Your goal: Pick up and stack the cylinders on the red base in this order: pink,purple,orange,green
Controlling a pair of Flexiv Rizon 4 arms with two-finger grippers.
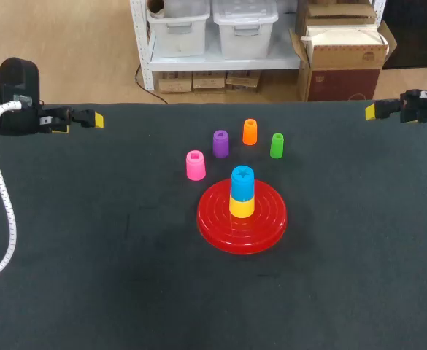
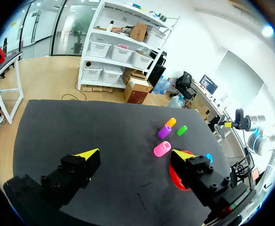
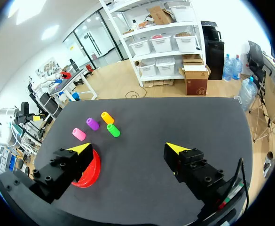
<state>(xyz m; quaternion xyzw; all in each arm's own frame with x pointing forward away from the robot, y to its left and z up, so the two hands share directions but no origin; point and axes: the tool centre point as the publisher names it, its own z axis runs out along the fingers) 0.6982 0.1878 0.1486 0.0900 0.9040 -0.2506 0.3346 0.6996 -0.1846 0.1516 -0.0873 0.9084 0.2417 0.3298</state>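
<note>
While left pincer (image 2: 135, 152) and right pincer (image 3: 129, 147) gape empty, only the head view shows the yellow cylinder (image 1: 241, 206).

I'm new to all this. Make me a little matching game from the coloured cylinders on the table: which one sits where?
Things:
1 pink cylinder
2 orange cylinder
3 green cylinder
4 blue cylinder

Places, in the head view:
A on the yellow cylinder, on the red base
B between the purple cylinder and the green one
C rightmost loose one
D leftmost loose one

Pairs: 1-D, 2-B, 3-C, 4-A
</note>
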